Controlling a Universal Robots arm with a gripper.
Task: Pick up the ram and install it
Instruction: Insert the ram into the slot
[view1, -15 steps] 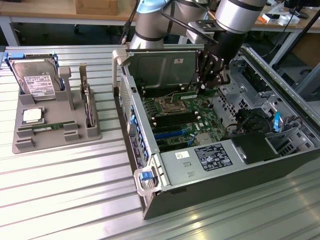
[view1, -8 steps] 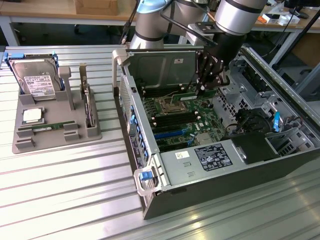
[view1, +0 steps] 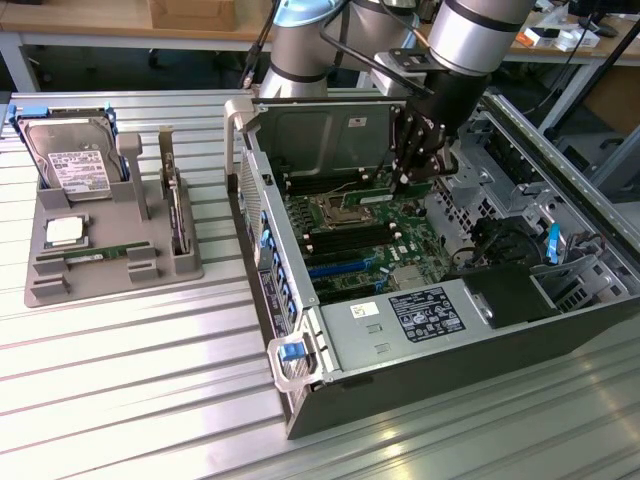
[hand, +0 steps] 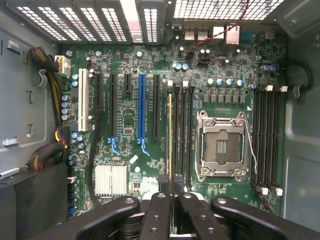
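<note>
- The gripper (view1: 412, 178) hangs low inside the open computer case (view1: 400, 385), just above the motherboard (view1: 350, 245) and near the back wall of the case in the exterior view.
- In the wrist view the gripper (hand: 170, 196) has its two black fingers (hand: 159, 202) drawn almost together, pinched near the middle of a thin board seen edge-on.
- That board is the ram (hand: 170, 140). It shows as a single narrow yellowish line running straight out from between the fingertips across the green motherboard.
- The ram stands on edge and lies in line with the bank of black memory slots (hand: 183, 130), at the side of that bank away from the empty silver processor socket (hand: 222, 145). Whether it is seated in a slot or only held over one cannot be told.
- Its chips and label are hidden in the wrist view, since only the top edge faces the wrist camera.
- Well apart from the gripper, at the exterior view's left, a grey parts tray (view1: 110, 278) sits on the ribbed metal table (view1: 150, 400).
- The tray holds a silver hard drive (view1: 70, 165), a small square processor (view1: 65, 232) and a long green stick (view1: 95, 254) lying flat in a slot.
</note>
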